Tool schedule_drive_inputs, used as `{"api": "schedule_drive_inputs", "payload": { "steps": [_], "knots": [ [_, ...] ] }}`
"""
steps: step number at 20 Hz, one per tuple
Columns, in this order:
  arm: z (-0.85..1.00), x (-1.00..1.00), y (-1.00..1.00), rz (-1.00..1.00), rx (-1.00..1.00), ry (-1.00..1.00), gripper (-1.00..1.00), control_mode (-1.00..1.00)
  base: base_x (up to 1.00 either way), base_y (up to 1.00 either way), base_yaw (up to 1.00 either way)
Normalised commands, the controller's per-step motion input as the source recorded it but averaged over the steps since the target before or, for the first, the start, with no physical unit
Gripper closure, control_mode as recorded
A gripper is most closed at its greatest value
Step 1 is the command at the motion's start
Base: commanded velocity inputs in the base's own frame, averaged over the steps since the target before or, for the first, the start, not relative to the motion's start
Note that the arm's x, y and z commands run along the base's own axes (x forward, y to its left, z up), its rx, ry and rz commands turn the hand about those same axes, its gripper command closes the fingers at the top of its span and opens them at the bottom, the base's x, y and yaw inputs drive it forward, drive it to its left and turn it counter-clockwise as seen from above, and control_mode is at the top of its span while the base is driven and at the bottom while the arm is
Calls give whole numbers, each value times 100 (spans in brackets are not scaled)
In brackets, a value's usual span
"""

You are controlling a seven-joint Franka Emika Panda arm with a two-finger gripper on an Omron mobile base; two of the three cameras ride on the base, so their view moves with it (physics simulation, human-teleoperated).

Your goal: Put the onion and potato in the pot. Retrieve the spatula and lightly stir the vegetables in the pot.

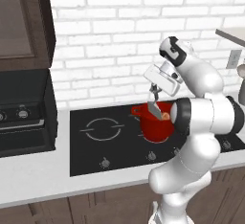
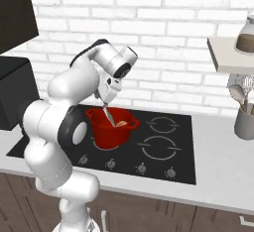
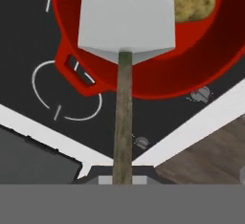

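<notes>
We see the gripper [image 1: 154, 92] clamped on the spatula [image 3: 125, 22], its blade hanging over the pot [image 1: 155, 122] on the cooktop [image 1: 95, 146]. The potato [image 3: 194, 0] lies inside, beside the onion [image 1: 165, 116].

White rounded arm, dark joints

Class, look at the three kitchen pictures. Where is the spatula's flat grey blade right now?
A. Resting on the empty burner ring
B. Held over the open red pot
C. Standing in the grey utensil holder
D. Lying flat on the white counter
B. In the hand view the spatula hangs blade-first over the pot, with the potato showing inside beside it.
</notes>
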Motion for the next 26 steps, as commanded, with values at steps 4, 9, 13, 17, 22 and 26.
{"api": "schedule_drive_inputs", "payload": {
  "steps": [4, 9, 13, 17, 22, 26],
  "knots": [
    [-16, -23, -9, 0, 0, 0, 100, -100, 0, 0, 0],
    [1, -62, -20, -3, 9, 2, 100, -100, 0, 0, 0],
    [0, 2, 0, -13, 7, 8, 100, -100, 0, 0, 0],
    [-1, 30, 0, -13, -4, 0, 100, -100, 0, 0, 0],
    [-14, 15, 0, -16, -12, 6, 100, -100, 0, 0, 0],
    [-63, 33, 0, -3, -3, 26, 100, -100, 0, 0, 0]
  ]
}}
